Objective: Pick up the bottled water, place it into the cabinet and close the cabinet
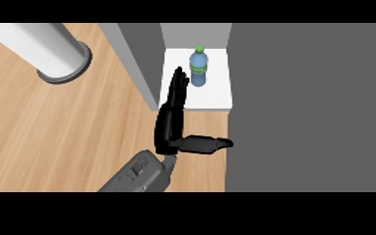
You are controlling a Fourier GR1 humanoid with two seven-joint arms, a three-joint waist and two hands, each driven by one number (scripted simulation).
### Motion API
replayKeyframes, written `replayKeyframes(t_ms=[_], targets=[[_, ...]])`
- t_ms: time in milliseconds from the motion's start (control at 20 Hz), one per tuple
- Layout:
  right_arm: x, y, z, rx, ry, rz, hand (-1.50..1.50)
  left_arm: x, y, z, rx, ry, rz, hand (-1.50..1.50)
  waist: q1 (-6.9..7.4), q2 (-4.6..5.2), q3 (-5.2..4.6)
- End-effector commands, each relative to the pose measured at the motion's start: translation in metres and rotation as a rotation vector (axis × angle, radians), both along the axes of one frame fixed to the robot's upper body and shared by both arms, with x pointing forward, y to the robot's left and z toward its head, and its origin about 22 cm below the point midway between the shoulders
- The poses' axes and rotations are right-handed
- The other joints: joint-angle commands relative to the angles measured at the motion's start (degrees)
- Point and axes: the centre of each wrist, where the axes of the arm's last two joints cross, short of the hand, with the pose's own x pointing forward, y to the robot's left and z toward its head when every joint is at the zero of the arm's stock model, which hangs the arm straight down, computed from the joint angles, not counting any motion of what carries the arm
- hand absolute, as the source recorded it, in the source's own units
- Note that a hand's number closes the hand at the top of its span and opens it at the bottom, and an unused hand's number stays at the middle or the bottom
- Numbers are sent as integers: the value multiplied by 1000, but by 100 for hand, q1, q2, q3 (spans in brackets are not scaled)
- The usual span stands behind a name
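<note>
bottle standing in the cabinet, left hand flat beside it

you see one bottle (198,72), and it is inside the cabinet (140,59), upright on the white shelf (209,97) toward the back. its long axis is vertical, green cap (198,47) up. bare shelf lies in front of it up to the front edge, with a thin strip on its right before the wide grey panel (301,109) that fills that side. your one visible hand, the left hand (170,124), reaches over the shelf's front edge along the cabinet's left wall. its fingers (177,87) are straight and pressed together, tips just beside the bottle's left; you cannot tell if they touch. the thumb (209,143) sticks out to the right over the wooden counter (66,124). the counter is open to the left, up to one grey cylinder (44,45) at the far corner.
</note>
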Motion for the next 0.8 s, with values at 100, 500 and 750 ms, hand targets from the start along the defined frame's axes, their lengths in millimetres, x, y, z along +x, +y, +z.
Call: replayKeyframes(t_ms=[100,500,750], targets=[[-5,23,23,-123,-29,56,150,-65,7,-5,-20,21,-107,150,17,9,3],[-11,29,26,-169,34,195,150,-107,67,6,5,18,-123,150,-23,-4,1],[-7,37,30,-219,52,357,150,-110,114,3,55,21,-81,150,-34,5,-5]])
